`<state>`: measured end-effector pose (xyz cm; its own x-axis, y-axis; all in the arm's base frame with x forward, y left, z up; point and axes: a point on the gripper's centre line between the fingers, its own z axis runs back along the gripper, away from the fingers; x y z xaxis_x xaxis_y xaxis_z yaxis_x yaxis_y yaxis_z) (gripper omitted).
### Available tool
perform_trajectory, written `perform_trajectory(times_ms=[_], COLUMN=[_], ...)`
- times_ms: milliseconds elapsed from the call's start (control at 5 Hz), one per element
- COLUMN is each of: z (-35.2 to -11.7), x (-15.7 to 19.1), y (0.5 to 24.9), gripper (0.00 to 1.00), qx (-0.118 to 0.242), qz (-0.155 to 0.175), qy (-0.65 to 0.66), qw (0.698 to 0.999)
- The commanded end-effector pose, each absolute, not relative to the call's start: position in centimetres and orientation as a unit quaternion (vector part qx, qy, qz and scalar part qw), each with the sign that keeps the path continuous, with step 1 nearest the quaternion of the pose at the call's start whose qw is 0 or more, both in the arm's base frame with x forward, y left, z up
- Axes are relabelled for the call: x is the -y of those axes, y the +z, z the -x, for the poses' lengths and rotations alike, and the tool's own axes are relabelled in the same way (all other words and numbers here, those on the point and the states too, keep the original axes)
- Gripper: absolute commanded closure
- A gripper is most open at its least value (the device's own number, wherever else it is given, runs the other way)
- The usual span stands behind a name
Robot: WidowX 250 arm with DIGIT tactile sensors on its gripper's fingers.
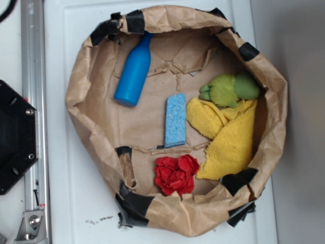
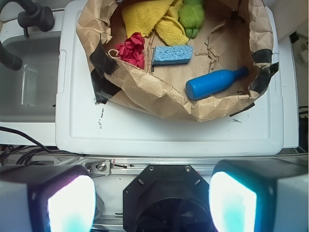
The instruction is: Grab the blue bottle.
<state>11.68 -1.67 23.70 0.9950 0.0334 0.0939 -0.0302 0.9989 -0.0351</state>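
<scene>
The blue bottle (image 1: 133, 72) lies on its side inside the paper bag (image 1: 81, 81), near the sponge (image 1: 175, 120). The gripper (image 2: 152, 203) is released, jaws spread, well apart from the bag.

1. A crumpled brown paper bag (image 1: 89, 91), rolled down into a shallow bowl and patched with black tape (image 1: 136, 206), sits on the white counter (image 1: 71, 223) below me.
2. Inside it, a light-blue sponge (image 1: 175, 120) lies flat near the middle.
3. Just beside the sponge a yellow cloth (image 1: 231, 142) lies bunched, with a green plush toy (image 1: 228, 89) touching its upper edge.
4. A red crumpled flower-like piece (image 1: 175, 174) rests by the bag's rim, near the sponge's end.
5. In my wrist view, a grey sink (image 2: 26, 82) adjoins the counter.
</scene>
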Motion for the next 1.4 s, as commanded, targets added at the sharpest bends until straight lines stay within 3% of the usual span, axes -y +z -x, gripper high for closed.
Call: perform_trajectory(times_ms=[0, 200, 400, 600, 800, 1000, 1200], z=[-11.7, -16.0, -20.3, -22.0, -21.7, -21.2, -21.0], x=[1.7, -2.0, -2.8, -4.5, -5.3, -6.8, -9.1], y=[23.7, 18.7, 17.9, 16.0, 11.9, 7.9, 6.3], gripper=[0.00, 0.00, 0.00, 0.00, 0.00, 0.00, 0.00], qx=[0.047, 0.020, 0.107, 0.110, 0.094, 0.076, 0.054], qz=[0.017, -0.067, -0.065, -0.071, -0.113, -0.122, -0.069], qy=[0.016, 0.135, 0.262, 0.380, 0.448, 0.483, 0.516], qw=[0.999, 0.988, 0.957, 0.915, 0.882, 0.864, 0.852])
